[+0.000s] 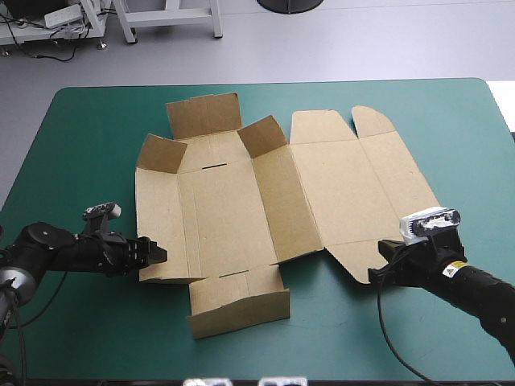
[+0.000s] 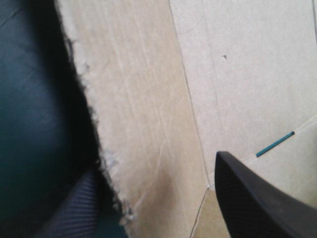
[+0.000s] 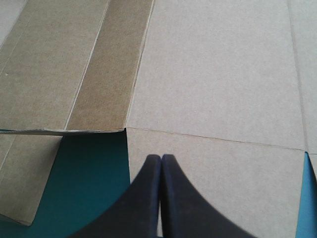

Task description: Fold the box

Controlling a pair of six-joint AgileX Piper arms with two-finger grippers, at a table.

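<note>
Closed to a single point, the right tool (image 3: pixel 161 158) rests over a near flap of the box (image 1: pixel 241 209), while the left tool (image 1: pixel 163 254) stands wide astride its edge at lower left. Spread mid-frame on the teal-green table (image 1: pixel 96 129), the brown sheet lies mostly flat, with only a few flaps lifted at upper left and at the near end, so nearly all the folding seems left to do; no writing can be read.

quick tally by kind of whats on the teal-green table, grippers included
box, brown, flat sheet: 1
gripper, black: 2, the left gripper and the right gripper
total: 3
</note>
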